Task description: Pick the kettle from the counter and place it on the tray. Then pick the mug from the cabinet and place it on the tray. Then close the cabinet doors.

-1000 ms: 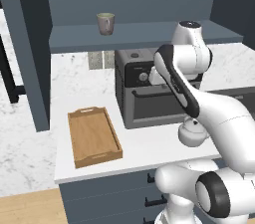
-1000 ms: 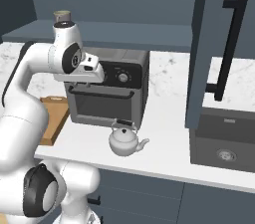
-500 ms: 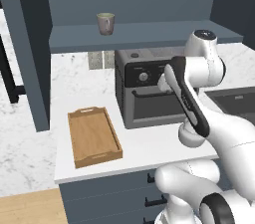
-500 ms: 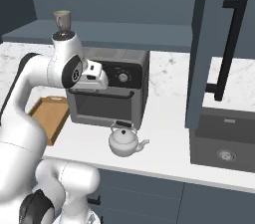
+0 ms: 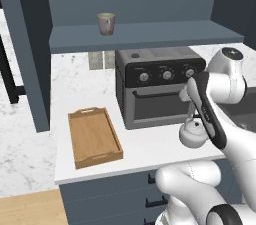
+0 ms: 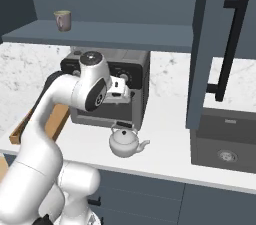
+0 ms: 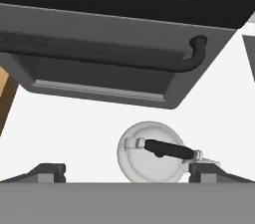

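Kettle (image 7: pixel 155 152) sits directly under the gripper (image 7: pixel 127 170) in the hand view, its black-topped handle running across between the two spread fingertips (image 7: pixel 47 172), which touch nothing; the jaws stand wide open and empty. From the right base view, the gripper (image 6: pixel 121 92) hangs above the kettle (image 6: pixel 125 141) and clear of it, just in front of the black toaster oven (image 6: pixel 131 76), whose door and dials lie right behind it. The kettle rests upright on the white marble tabletop (image 6: pixel 170 151), spout pointing away from the arm's side toward the sink (image 6: pixel 225 139). In the left base view the gripper (image 5: pixel 191 100) is largely hidden by the arm's forearm, with the kettle (image 5: pixel 192 133) below it on the tabletop (image 5: pixel 145 149). Well off to the gripper's left, beyond the oven (image 5: pixel 155 86), the wooden tray (image 5: pixel 94 136) lies flat and bare on the tabletop. Higher up and further back, on the shelf of the slate-blue cabinet (image 5: pixel 145 34), the mug (image 5: pixel 105 23) stands upright. One cabinet door (image 6: pixel 217 49) stands swung open to the gripper's right, its long black bar handle (image 6: pixel 231 44) facing out; the other door (image 5: pixel 27 44) stands open at the far left.
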